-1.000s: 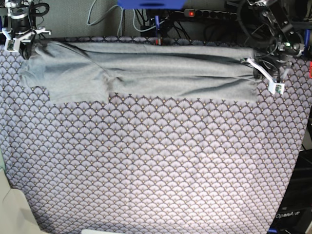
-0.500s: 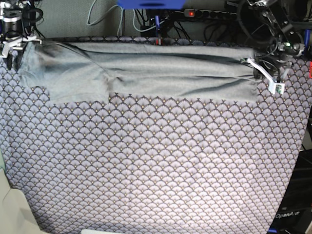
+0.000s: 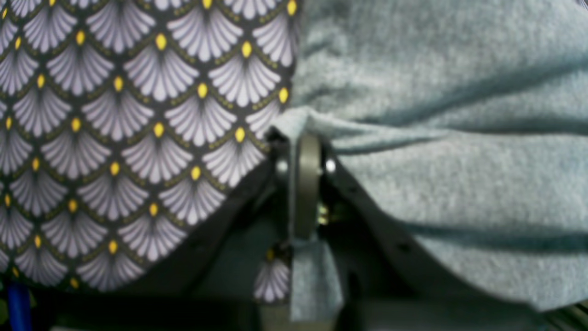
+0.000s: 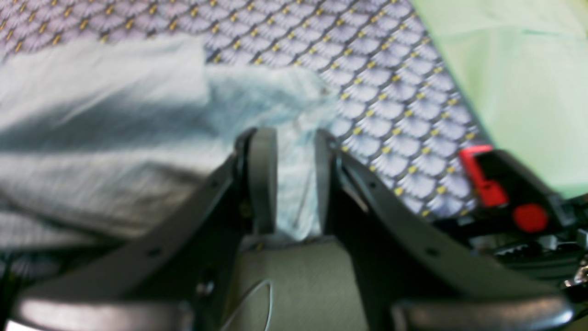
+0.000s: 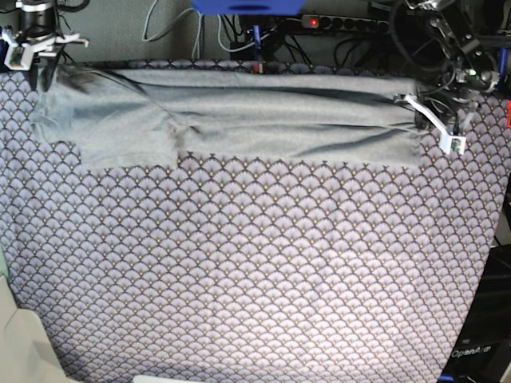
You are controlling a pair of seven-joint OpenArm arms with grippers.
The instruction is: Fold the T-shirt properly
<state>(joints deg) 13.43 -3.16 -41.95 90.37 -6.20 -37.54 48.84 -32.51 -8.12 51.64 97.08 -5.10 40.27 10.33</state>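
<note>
While the T-shirt (image 5: 239,116) lies as a long folded band across the 12 o'clock edge of the patterned cloth (image 5: 255,271):
Left gripper (image 5: 421,112): low at the shirt's 3 o'clock end, jaws clamped on its hem.
Right gripper (image 5: 36,48): at the 9 o'clock end above the sleeve, jaws parted, nothing pinched.
Change: right gripper has let go and lifted; left stays clamped; shirt unmoved.
</note>
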